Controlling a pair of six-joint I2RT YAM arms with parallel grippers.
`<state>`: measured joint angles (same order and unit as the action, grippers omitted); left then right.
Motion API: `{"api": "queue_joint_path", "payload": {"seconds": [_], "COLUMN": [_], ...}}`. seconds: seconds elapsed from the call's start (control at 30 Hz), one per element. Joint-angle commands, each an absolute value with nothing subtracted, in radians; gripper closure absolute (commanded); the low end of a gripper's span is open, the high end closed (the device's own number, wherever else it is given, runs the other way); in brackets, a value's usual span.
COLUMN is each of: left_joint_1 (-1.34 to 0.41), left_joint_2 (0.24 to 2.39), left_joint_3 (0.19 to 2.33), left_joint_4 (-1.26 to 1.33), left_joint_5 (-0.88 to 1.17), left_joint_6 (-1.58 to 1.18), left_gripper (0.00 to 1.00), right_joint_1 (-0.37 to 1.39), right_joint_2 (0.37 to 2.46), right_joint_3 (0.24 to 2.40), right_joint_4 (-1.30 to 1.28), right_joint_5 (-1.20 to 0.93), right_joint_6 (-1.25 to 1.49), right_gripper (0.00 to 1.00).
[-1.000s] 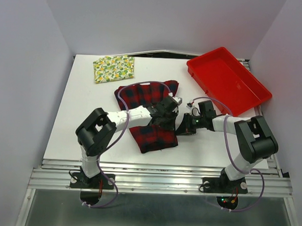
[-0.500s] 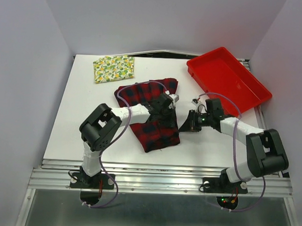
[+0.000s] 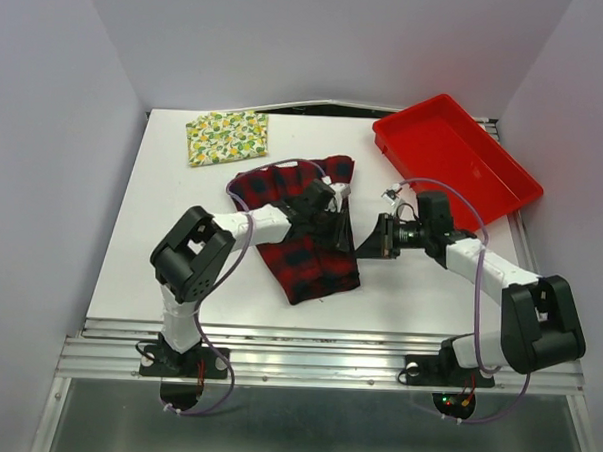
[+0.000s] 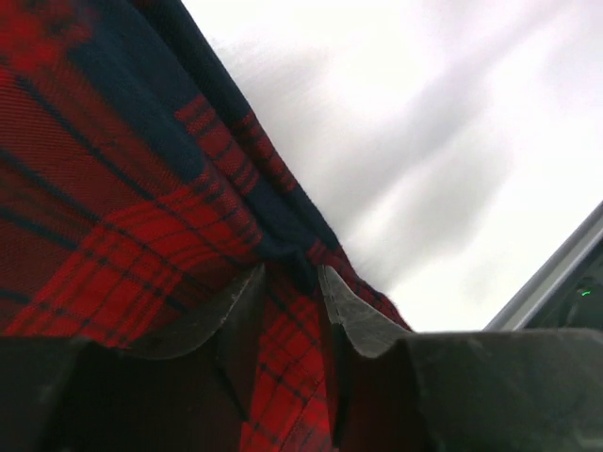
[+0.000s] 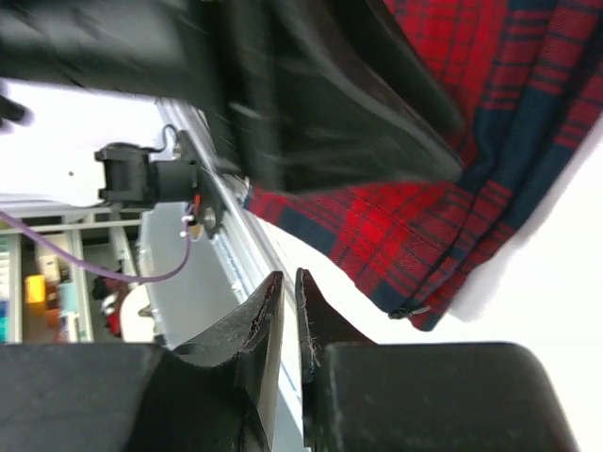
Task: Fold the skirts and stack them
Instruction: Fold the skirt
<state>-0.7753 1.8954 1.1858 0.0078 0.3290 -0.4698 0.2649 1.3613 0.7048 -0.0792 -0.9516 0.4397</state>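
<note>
The left gripper point(image 4: 290, 287) is opening over the plaid skirt point(image 4: 104, 235), holding nothing. The right gripper point(image 5: 286, 306), closed empty, should pin the crease.

White arm links point(image 3: 265, 224), black joints point(image 3: 192, 264), purple cables point(image 3: 229, 189)

Nothing legible from here: no lettering or numbers on the plaid skirt point(image 3: 315, 272), the lemon-print skirt point(image 3: 226, 137) at eleven o'clock, or the red tray point(image 3: 455, 158) at two o'clock.
</note>
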Motion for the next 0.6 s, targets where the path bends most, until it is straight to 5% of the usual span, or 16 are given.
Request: {"api": "queue_joint_path", "payload": {"seconds": [0.0, 0.2, 0.3, 0.43, 0.57], "left_joint_1": [-0.71, -0.6, -0.493, -0.397, -0.344], "left_joint_2": [1.735, 1.562, 1.468, 1.408, 1.478], "left_joint_3": [1.244, 1.244, 1.09, 0.722, 0.643], "left_joint_4": [-0.03, -0.146, -0.046, 0.44, 0.546], "left_joint_5": [0.327, 0.349, 0.582, 0.921, 0.933], "left_joint_6": [-0.425, -0.416, -0.507, -0.791, -0.847], "left_gripper": [0.54, 0.34, 0.47, 0.65, 0.66], "right_joint_1": [0.267, 0.267, 0.3, 0.376, 0.394], "right_joint_2": [1.368, 1.41, 1.501, 1.607, 1.709], "right_joint_3": [0.713, 0.79, 0.83, 0.825, 0.801], "right_joint_4": [-0.011, 0.144, 0.253, 0.346, 0.42], "right_joint_5": [-1.025, -1.042, -1.052, -1.065, -1.04], "right_joint_6": [0.486, 0.634, 0.713, 0.765, 0.758], "right_gripper": [0.85, 0.82, 0.81, 0.8, 0.79]}}
